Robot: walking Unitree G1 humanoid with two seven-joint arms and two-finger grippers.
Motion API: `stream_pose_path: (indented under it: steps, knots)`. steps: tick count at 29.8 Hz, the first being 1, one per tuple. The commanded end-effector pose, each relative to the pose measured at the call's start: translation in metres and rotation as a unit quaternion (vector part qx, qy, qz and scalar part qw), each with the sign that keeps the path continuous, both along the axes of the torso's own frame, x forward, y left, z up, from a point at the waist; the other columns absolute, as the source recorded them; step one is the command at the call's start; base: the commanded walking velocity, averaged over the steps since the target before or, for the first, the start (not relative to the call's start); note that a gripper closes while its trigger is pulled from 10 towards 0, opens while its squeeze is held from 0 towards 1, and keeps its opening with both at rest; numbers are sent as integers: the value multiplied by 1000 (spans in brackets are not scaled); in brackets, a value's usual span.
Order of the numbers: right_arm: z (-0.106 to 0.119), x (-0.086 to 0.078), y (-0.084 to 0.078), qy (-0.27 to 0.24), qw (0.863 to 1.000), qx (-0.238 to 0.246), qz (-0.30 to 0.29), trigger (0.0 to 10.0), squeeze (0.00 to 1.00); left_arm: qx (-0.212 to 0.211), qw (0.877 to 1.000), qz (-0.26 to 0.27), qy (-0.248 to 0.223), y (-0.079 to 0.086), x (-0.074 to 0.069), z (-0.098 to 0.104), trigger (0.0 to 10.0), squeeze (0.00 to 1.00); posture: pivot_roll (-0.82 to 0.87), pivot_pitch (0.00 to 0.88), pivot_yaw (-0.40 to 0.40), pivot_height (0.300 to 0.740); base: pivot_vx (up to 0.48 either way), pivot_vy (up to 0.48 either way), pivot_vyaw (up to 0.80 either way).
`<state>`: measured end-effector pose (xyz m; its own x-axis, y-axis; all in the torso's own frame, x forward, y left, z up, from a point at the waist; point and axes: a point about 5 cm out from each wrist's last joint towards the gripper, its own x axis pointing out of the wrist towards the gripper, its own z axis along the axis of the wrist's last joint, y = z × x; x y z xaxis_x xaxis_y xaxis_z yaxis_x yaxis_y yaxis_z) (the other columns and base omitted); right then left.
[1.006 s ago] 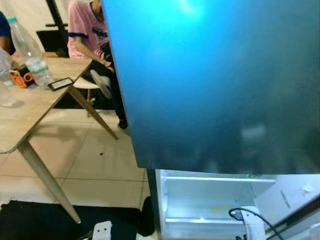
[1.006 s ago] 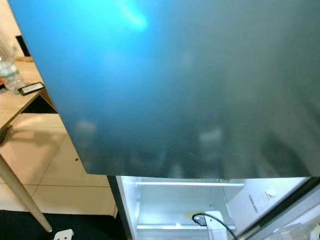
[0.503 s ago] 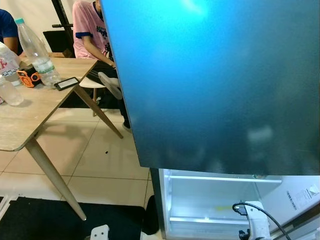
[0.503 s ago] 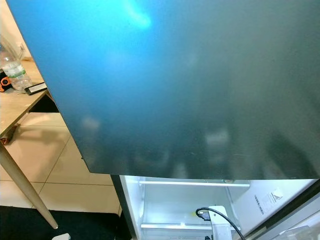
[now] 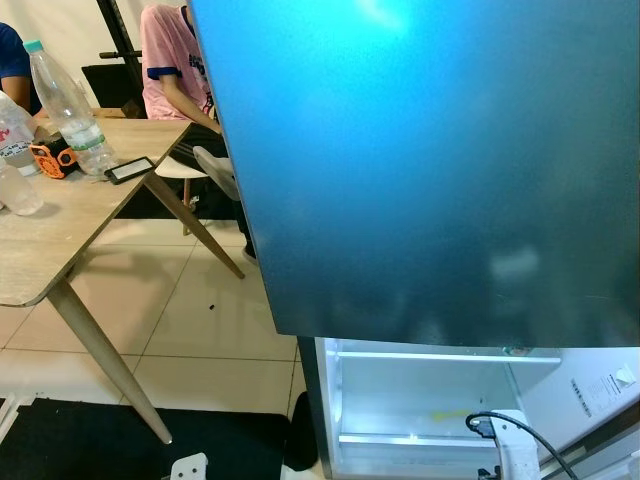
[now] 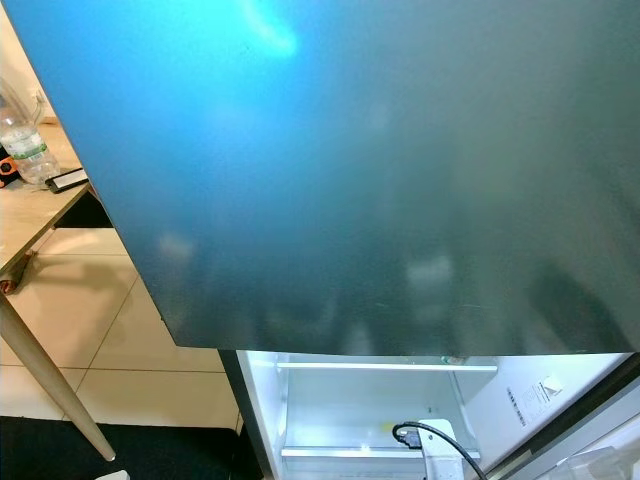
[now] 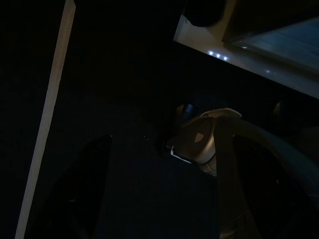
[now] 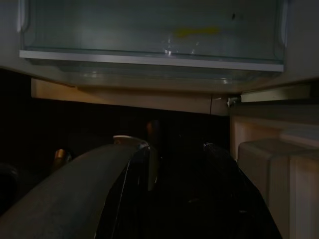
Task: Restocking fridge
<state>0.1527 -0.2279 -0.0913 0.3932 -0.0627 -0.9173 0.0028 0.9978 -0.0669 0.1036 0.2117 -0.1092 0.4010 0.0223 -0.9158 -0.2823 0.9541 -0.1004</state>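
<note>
Facing the fridge (image 5: 420, 160) at close range, with the closed upper door (image 6: 380, 170) across most of the head views and the lower compartment (image 5: 420, 400) open and lit beneath it.

Right pincer (image 8: 177, 149): held low, aimed steeply down at the dark floor in front of the lower compartment. Black fingers (image 8: 119, 189) apart, with nothing between them.

Left pincer (image 7: 159, 149): hanging idle over dark floor; state too dark to read, cannot tell.

Stock location: upright water bottle (image 5: 62, 105) on the bench (image 5: 40, 240), well apart from both pincers, off to the left-hand side and behind the line of reach of the right pincer. Long axis vertical. Nearer the left arm than the right. Phone (image 5: 130, 169) lying just beside the bottle; seated person (image 5: 170, 60) beyond the bench.

Judged requirement for the coming move: turn away from the compartment toward the bench before any grasp, since no stock sits within reach. Approach the bottle from the side, across its vertical axis. Favour the left pincer for pickup.
</note>
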Motion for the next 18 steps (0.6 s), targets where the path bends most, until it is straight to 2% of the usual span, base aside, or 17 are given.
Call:
stream_pose_path:
  steps: [1,6,12,18]
  knots:
    - [1,3,2,-8,1000,7,-9,10000,0,9,1000,3,5,6,-1,1,10000,0,-16,0,24,740,-259,0,0]
    - [1,4,3,-9,1000,12,-7,10000,0,10,1000,4,2,6,1,1,10000,0,-20,0,27,740,-269,0,0]
    - [0,2,4,-4,1000,14,-5,10000,0,9,1000,5,2,6,0,1,10000,0,-20,0,28,740,-274,0,-644]
    - [0,2,4,-5,1000,15,-4,10000,0,8,1000,2,6,5,-3,0,10000,0,-21,0,28,740,-289,0,0]
